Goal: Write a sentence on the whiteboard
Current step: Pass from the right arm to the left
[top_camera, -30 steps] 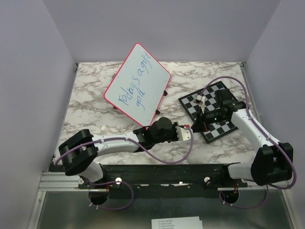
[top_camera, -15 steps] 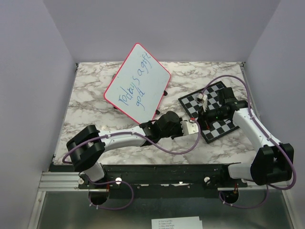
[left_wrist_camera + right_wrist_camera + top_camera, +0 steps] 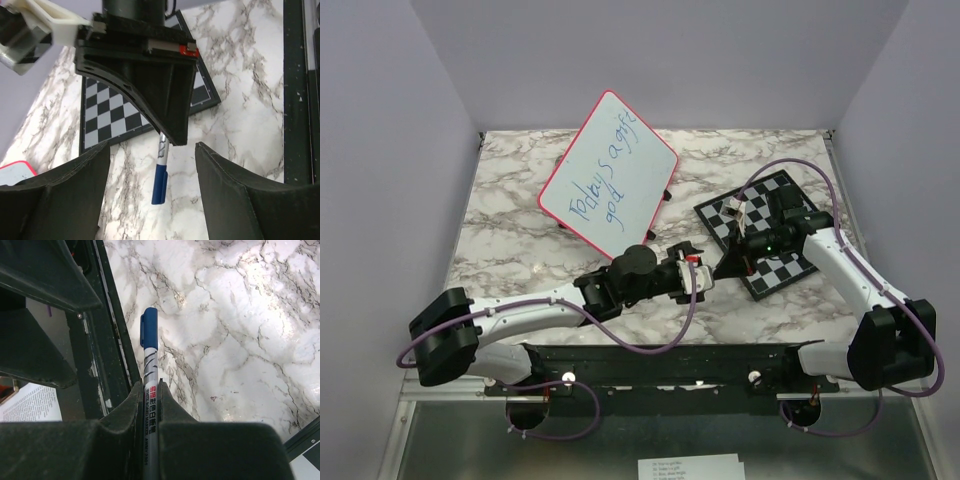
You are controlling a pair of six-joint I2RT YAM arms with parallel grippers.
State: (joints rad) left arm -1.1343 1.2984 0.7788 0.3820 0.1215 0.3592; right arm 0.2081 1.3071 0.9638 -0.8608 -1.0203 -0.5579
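The whiteboard leans tilted at the back left, with the sentence in blue marker on it; its pink-rimmed corner shows in the left wrist view. My right gripper is shut on a whiteboard marker, whose blue cap points out over the marble. In the left wrist view that marker hangs from the right gripper. My left gripper is open just short of the capped end, its fingers apart. Both grippers meet at mid table.
A black-and-white chessboard lies at the right, under the right arm, and also shows as the chessboard behind the right gripper. The black base rail runs along the table's near edge. Purple cables loop from both arms.
My left gripper was shut at the marker's end and now stands open. The left arm has risen a little. The right gripper keeps its hold.
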